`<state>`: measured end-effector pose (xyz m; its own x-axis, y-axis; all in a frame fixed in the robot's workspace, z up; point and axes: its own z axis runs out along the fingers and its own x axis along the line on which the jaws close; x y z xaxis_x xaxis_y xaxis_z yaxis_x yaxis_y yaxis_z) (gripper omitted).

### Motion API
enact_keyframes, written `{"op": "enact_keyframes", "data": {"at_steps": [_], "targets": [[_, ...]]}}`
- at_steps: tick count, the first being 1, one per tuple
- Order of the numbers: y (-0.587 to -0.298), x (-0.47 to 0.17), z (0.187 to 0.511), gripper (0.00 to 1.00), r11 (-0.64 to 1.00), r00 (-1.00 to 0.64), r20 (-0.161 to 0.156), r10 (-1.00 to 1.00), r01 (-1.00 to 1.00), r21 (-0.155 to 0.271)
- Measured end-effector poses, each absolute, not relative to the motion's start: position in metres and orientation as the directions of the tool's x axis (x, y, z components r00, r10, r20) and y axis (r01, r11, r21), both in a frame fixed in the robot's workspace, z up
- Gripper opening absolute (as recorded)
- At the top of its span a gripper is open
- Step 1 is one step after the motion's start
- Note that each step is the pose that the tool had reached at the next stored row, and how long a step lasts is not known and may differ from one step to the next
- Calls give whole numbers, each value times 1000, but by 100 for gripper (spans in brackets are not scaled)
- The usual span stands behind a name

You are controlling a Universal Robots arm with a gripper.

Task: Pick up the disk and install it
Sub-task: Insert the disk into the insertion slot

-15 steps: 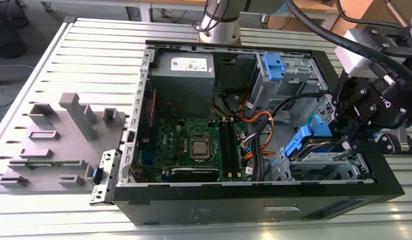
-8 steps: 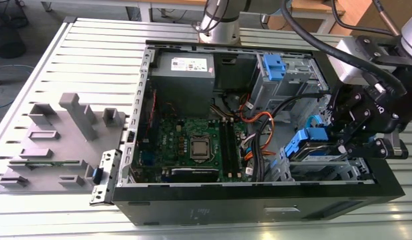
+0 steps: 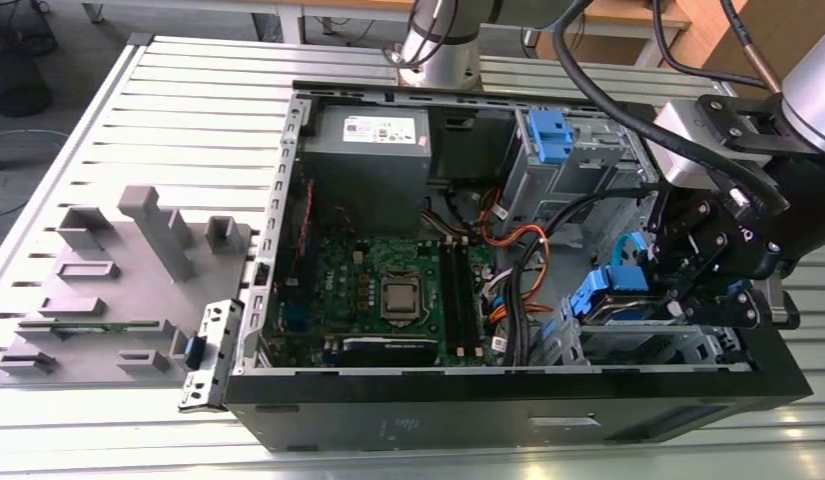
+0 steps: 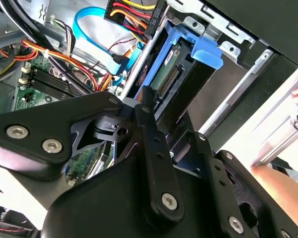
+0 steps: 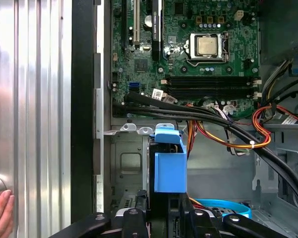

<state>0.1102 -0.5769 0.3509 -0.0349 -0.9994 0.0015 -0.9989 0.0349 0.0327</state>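
Observation:
The disk (image 5: 169, 166), edged by its blue plastic carrier frame, stands on edge over the drive bay in the corner of the open computer case (image 3: 272, 250) at the exterior view's right. My gripper (image 5: 166, 220) is shut on the disk, one black finger on each flat side. In the second wrist view the disk (image 4: 181, 67) reaches from my gripper (image 4: 166, 124) down toward the metal bay, its connector edge and blue tab showing. From the exterior view, my gripper (image 3: 686, 300) hangs just right of the disk's blue frame (image 3: 599, 295). The disk's lower part is hidden.
A grey power-supply box (image 3: 369, 135) and an upright blue latch (image 3: 548, 135) sit at the case's far side. The motherboard (image 3: 392, 290) and cable bundles (image 5: 223, 129) lie beside the bay. A grey fixture (image 3: 119, 280) stands on the slatted table. A person's hand (image 5: 0, 213) rests outside the case wall.

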Motion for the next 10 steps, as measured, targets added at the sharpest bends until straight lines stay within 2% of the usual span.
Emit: {"op": "enact_keyframes", "data": {"at_steps": [8,9,10], "targets": [[-577,110,351,36,35,-35,1,-999,-999,33],[-577,110,351,42,35,-35,1,-999,-999,33],[-577,110,351,42,35,-35,1,-999,-999,33]]}}
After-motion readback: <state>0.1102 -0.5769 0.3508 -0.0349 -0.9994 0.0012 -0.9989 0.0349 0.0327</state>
